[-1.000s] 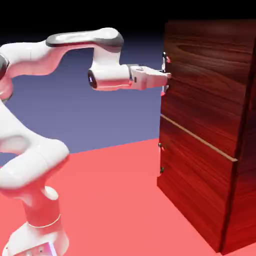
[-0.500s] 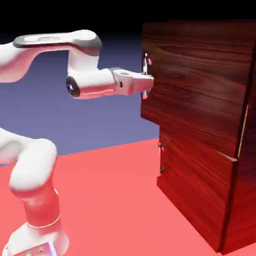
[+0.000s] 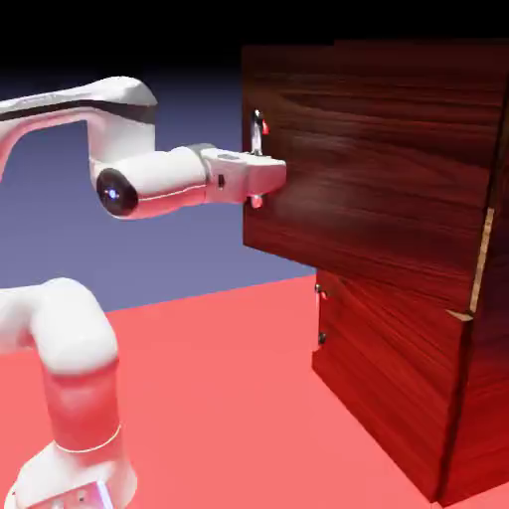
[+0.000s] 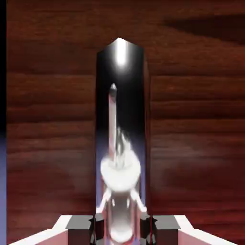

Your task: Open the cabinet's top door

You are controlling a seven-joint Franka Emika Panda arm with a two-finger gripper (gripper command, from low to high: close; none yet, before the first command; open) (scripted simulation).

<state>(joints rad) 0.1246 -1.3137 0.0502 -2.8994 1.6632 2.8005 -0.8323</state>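
The white arm's two-finger claw is clenched on the slim vertical silver bar handle of the dark wood-grain top door, swung partly out from the tall reddish-brown cabinet, a grip evidently meant for pulling it open.

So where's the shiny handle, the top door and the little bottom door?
handle [image 4: 122, 119]: hand view, the middle of the shiny bar.
top door [image 3: 378, 179]: exterior view, the middle of its wood panel.
bottom door [image 3: 383, 383]: exterior view, the middle of the lower wood panel.
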